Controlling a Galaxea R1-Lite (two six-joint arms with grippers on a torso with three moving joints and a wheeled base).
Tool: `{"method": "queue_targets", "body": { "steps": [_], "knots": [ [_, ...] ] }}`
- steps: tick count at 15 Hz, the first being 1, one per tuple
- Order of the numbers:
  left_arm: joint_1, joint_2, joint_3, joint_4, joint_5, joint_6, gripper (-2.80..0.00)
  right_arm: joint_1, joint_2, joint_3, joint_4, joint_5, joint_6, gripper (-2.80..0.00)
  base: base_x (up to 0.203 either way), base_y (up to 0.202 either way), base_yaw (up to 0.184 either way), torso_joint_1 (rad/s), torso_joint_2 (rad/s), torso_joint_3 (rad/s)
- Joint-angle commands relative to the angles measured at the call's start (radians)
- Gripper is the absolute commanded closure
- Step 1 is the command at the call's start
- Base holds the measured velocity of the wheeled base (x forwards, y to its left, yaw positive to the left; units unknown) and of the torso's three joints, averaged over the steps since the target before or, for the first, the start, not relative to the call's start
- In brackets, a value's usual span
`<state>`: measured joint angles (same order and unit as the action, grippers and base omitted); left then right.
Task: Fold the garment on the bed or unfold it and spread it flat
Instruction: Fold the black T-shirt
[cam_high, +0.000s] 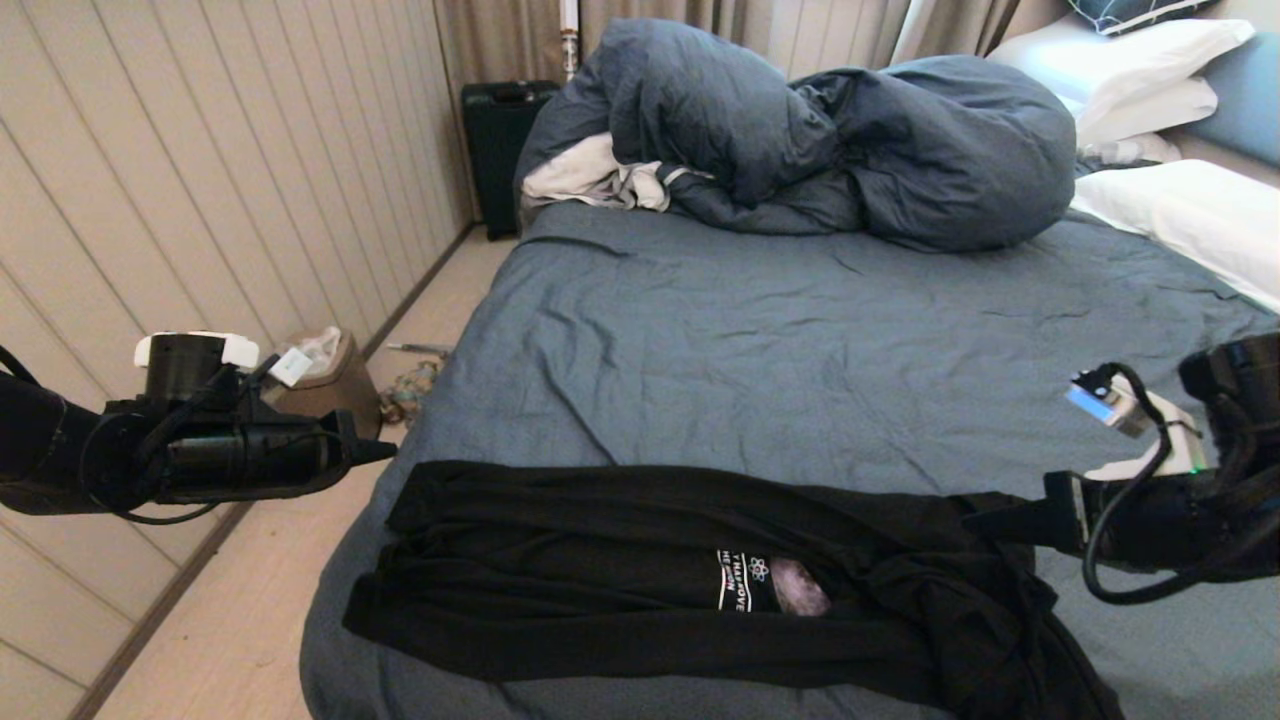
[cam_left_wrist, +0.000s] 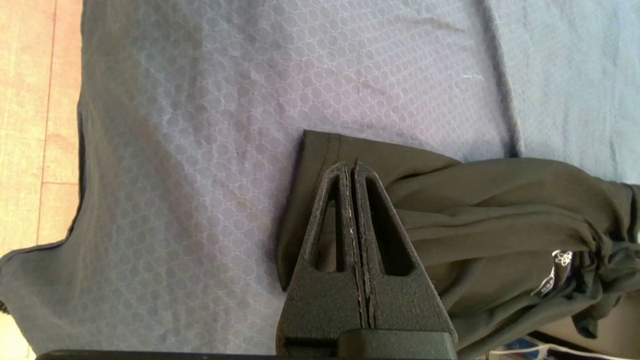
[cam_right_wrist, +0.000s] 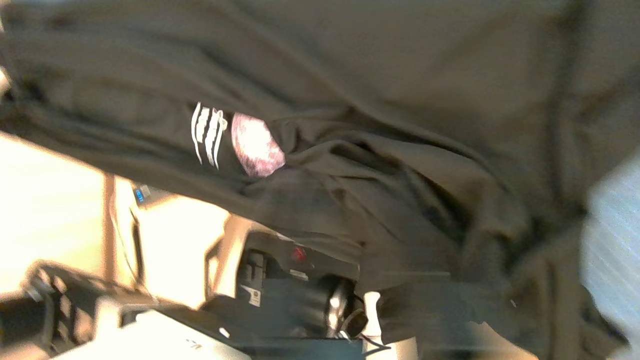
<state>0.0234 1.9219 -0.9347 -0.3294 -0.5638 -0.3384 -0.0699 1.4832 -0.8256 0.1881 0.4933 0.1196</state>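
The garment (cam_high: 640, 590) lies along the bottom of the head view, a long black band stretched left to right across the near edge of the bed (cam_high: 800, 330). Its long axis runs straight from one arm toward the other. A sliver of moon print and white lettering peeks out right of centre, and the right end is the messy one, bunched and draped off the lower right corner.

The left gripper (cam_high: 385, 452) hangs at the left edge of the frame, out over the floor beside the bed, fingers pressed together on nothing. The shirt's near corner lies just below and to the right of its tip.

The right gripper (cam_high: 1000, 520) sits at the right edge, its dark nose right at the bunched end. Black on black here, so I cannot tell how its fingers stand, or whether they have any cloth. By my reckoning the right arm is the nearer one to fabric.

The left wrist view settles what the head view leaves vague: both fingers (cam_left_wrist: 370, 220) meet along one thin seam, hovering above a flat hemmed corner of the shirt with bare sheet beyond it. The right wrist view gives mostly cloth: folds piling up beside the moon print, shirt filling most of the frame, no fingers visible at all.
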Motion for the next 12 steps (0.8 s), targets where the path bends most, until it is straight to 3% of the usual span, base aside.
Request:
{"method": "queue_targets", "body": {
  "steps": [1,3,4,5,8,9,12],
  "knots": [
    [-0.003,0.005,-0.001,-0.002,-0.002,-0.001,0.00,0.026,0.051,-0.006,0.005,-0.008,-0.011,0.00,0.000,0.000,0.000,0.000,0.00,0.000],
    [-0.011,0.000,-0.002,-0.002,0.026,0.001,0.00,0.041,0.062,-0.016,0.006,-0.117,-0.013,0.00,0.000,0.000,0.000,0.000,0.00,0.000],
    [-0.017,-0.007,-0.001,-0.001,0.077,0.002,0.00,0.066,0.061,-0.019,0.008,-0.199,-0.013,0.00,0.000,0.000,0.000,0.000,0.00,0.000],
    [-0.031,-0.009,-0.003,0.005,0.153,0.002,0.00,0.107,0.052,-0.025,0.011,-0.269,-0.014,0.00,0.000,0.000,0.000,0.000,0.00,0.000],
    [-0.118,0.001,0.003,0.002,0.473,-0.001,0.00,0.245,0.012,-0.081,0.100,-0.505,-0.013,0.00,0.000,0.000,0.000,0.000,0.00,0.000],
    [-0.148,0.005,0.015,0.000,0.521,-0.003,0.00,0.266,0.000,-0.099,0.126,-0.524,-0.010,0.00,0.000,0.000,0.000,0.000,0.00,0.000],
    [-0.175,0.032,0.024,0.001,0.537,-0.014,0.00,0.272,0.025,-0.113,0.154,-0.539,-0.015,0.00,0.000,0.000,0.000,0.000,0.00,0.000]
  ]
}}
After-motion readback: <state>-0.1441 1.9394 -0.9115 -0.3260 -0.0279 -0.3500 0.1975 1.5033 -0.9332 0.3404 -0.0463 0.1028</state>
